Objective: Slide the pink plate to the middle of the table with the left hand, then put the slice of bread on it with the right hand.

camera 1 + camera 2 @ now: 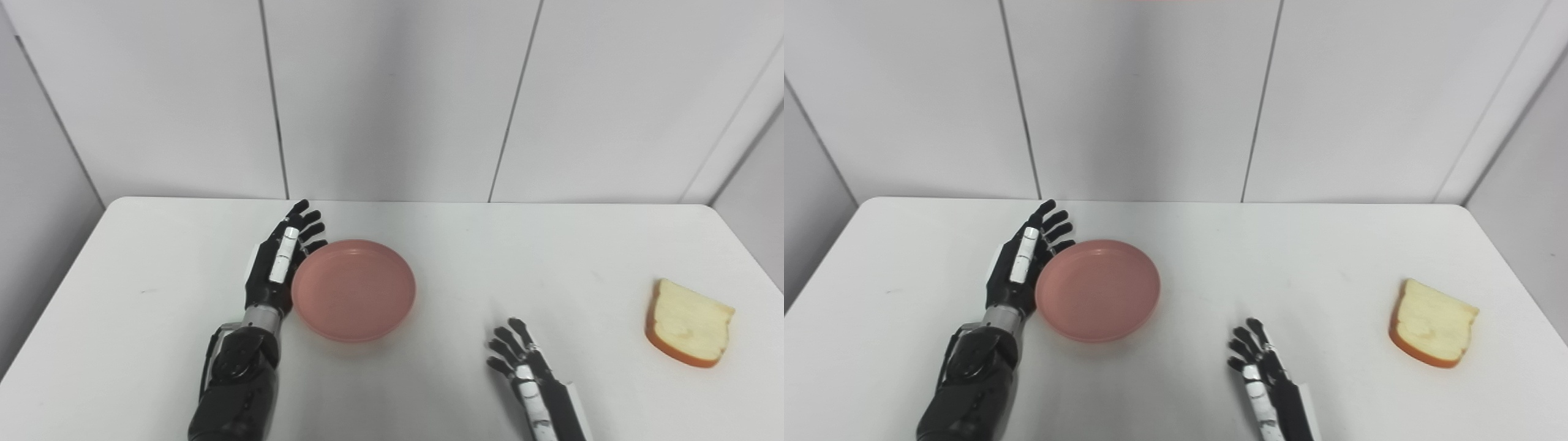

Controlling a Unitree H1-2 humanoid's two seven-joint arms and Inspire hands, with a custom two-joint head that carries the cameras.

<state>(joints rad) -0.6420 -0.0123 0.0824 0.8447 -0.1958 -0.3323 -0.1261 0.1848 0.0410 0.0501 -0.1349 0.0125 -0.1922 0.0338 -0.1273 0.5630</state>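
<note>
Left hand (275, 263) flat against the left rim of the pink plate (354, 289), fingers straight and apart, gripping nothing. Plate near mid-table (465, 245). Right hand (527, 367) low near the front edge, fingers spread, empty. Bread slice (689, 323) lying far right, well apart.

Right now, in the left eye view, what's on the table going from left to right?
left hand → pink plate → right hand → slice of bread
</note>
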